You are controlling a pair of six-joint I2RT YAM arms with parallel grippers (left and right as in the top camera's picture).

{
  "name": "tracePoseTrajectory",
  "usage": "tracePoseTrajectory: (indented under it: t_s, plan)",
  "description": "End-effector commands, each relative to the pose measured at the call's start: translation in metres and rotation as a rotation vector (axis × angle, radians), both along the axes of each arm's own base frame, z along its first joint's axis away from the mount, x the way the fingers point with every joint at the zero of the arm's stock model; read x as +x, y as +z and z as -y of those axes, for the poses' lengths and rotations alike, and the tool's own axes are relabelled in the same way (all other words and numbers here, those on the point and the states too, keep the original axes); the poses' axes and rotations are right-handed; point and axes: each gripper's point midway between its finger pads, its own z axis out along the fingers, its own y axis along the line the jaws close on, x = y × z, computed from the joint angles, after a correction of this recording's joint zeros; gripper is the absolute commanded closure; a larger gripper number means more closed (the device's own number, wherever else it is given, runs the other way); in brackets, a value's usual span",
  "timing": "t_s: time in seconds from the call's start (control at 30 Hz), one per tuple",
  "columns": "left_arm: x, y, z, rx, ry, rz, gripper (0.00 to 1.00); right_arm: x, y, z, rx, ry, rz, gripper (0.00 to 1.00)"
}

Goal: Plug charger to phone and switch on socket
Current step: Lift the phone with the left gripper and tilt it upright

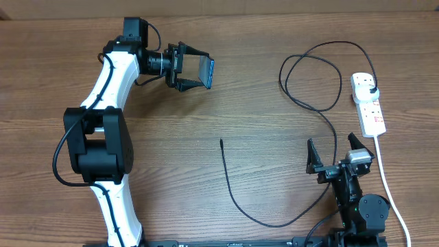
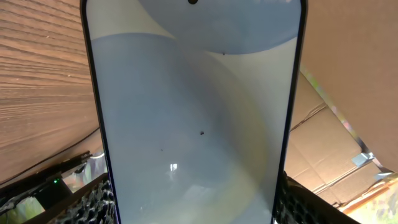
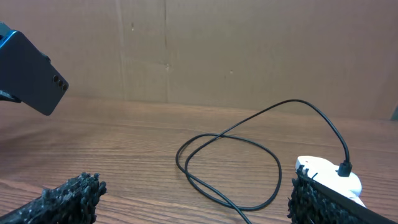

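Observation:
My left gripper [image 1: 194, 68] is shut on the phone [image 1: 207, 71] and holds it above the table at the back left. The phone's pale lit screen [image 2: 193, 118] fills the left wrist view; its dark back shows in the right wrist view [image 3: 31, 81]. The charger cable [image 1: 312, 103] loops on the table, its black plug [image 1: 371, 89] in the white socket [image 1: 368, 103] at the right. Its connector tip [image 1: 221, 142] lies free mid-table. My right gripper [image 1: 336, 152] is open and empty near the front right, its fingers either side of the cable loop [image 3: 230, 162].
The socket's thick white cord [image 1: 387, 185] runs to the front right edge. Cardboard panels [image 3: 249, 50] stand behind the table. The right arm base [image 1: 360, 213] sits at the front right, the left arm [image 1: 103, 137] along the left side.

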Motion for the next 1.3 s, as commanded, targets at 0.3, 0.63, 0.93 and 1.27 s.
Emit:
tracePoseTrajectory:
  t_s: [0.3, 0.63, 0.93, 1.27]
  plan:
    - [-0.0061, 0.0401, 0.0138, -0.058, -0.043, 0.077, 0.96, -0.0001, -0.0021, -0.0015, -0.001, 0.005, 0.003, 0.00]
    - [-0.0053, 0.0403, 0.0138, -0.058, -0.041, 0.080, 0.96, -0.0001, -0.0020, -0.0015, -0.001, 0.005, 0.004, 0.00]
    - [-0.0054, 0.0404, 0.0139, -0.059, -0.042, 0.080, 0.96, -0.0001, -0.0021, -0.0015, -0.001, 0.005, 0.003, 0.00]
    - [-0.0054, 0.0403, 0.0138, -0.058, -0.042, 0.080, 0.96, -0.0001, -0.0021, -0.0015, -0.001, 0.005, 0.003, 0.00]
